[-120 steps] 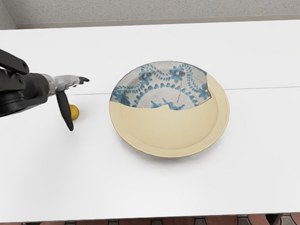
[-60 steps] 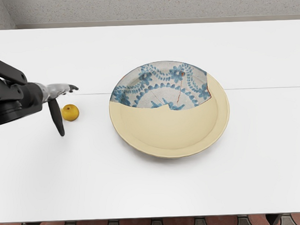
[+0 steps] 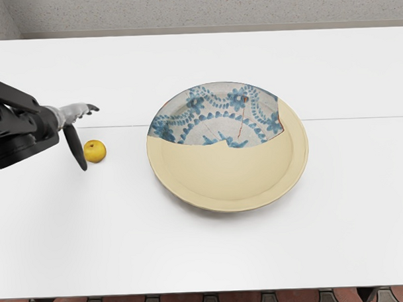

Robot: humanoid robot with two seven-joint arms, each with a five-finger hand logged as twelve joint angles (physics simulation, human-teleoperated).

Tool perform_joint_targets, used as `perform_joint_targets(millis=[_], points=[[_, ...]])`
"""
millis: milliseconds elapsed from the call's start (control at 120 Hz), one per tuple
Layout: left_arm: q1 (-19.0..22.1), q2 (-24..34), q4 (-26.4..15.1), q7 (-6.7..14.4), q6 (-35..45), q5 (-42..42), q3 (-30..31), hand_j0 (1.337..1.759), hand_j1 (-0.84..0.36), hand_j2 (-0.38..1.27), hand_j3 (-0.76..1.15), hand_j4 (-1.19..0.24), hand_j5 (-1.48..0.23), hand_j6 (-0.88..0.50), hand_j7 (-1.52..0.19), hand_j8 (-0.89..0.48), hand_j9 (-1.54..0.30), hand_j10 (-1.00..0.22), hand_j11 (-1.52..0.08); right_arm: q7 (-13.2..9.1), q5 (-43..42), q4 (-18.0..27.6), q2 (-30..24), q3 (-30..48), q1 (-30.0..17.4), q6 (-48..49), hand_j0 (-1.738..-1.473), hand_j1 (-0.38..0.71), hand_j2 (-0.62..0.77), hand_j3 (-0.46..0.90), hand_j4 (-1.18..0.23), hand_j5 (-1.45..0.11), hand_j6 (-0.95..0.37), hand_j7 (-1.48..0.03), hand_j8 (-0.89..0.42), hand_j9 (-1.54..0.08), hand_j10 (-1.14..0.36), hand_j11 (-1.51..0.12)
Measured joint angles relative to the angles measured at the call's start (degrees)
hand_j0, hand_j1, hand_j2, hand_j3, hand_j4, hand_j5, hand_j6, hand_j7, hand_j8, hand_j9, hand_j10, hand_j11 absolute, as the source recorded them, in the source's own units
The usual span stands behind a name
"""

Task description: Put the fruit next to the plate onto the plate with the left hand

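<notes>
Step in hand: pre-grasp, nothing picked up yet. Left hand [image 3: 67,122] comes in from the left edge, spread wide and empty. The fingers [image 3: 87,108] point right above the fruit's far side, and the dark thumb [image 3: 75,149] hangs down just left of it. The fruit [image 3: 94,151], 1 small yellow-orange ball, sits on the white table [image 3: 192,257] left of the plate [image 3: 297,154], near it but clearly apart from the rim. The thumb tip is just beside the fruit. Can't tell if it touches; my guess is it doesn't. The plate is a wide shallow dish, cream in front and blue-patterned at the back, with nothing on it. Right arm not in view. Next move, as I read it: drop the palm so the fruit sits between thumb and fingers, close gently, lift over the rim, carry right and release on the cream area. Risk: it's round, so an off-centre thumb nudge could roll it away.
</notes>
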Motion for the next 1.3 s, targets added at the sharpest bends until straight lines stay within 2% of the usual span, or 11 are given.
perform_joint_targets(millis=[125, 383, 617, 875, 1300], points=[[2.20, -0.03, 1.86, 0.01, 0.00, 0.01, -0.92, 1.658, 0.25, 0.02, 0.00, -0.08, -0.11, -0.08, -0.11, -0.08, -0.11, -0.08, -0.11, 0.00, 0.00, 0.00, 0.00, 0.00, 0.00, 0.00, -1.658, -0.34, 0.00, 0.00, -0.01, -0.01, -0.01, -0.01, -0.01, -0.01, -0.01, -0.01], [3.26, -0.38, 4.19, 0.06, -0.01, -0.14, -2.18, 1.658, 0.17, 0.03, 0.00, -0.15, -0.19, -0.15, -0.19, -0.15, -0.19, -0.15, -0.19, 0.00, 0.00, 0.00, 0.00, 0.01, -0.01, 0.00, -1.658, -0.34, 0.00, 0.00, -0.01, -0.01, -0.01, -0.01, -0.01, -0.01, -0.01, -0.01], [3.47, -0.91, 4.39, 0.61, -0.07, -0.20, -3.85, 1.658, 0.13, 0.04, 0.00, -0.18, -0.23, -0.18, -0.23, -0.18, -0.23, -0.18, -0.23, 0.00, 0.00, 0.00, 0.00, -0.01, 0.00, 0.00, -1.658, -0.34, 0.00, 0.00, -0.01, -0.01, -0.01, -0.01, -0.01, -0.01, -0.01, -0.01], [4.77, -0.74, 4.40, 0.63, -0.08, -0.57, -2.84, 1.658, 0.10, 0.04, 0.00, -0.21, -0.27, -0.21, -0.27, -0.21, -0.27, -0.21, -0.27, 0.00, 0.00, 0.00, 0.00, -0.01, 0.01, 0.00, -1.658, -0.34, 0.00, 0.00, -0.01, -0.01, -0.01, -0.01, -0.01, -0.01, -0.01, -0.01], [4.18, -0.91, 3.86, 0.86, -0.14, -1.41, -2.60, 1.658, 0.03, 0.05, 0.00, -0.27, -0.35, -0.27, -0.35, -0.27, -0.35, -0.27, -0.35, 0.00, 0.00, 0.00, 0.00, 0.01, -0.01, 0.00, -1.658, -0.34, 0.00, 0.00, -0.01, -0.01, -0.01, -0.01, -0.01, -0.01, -0.01, -0.01]])
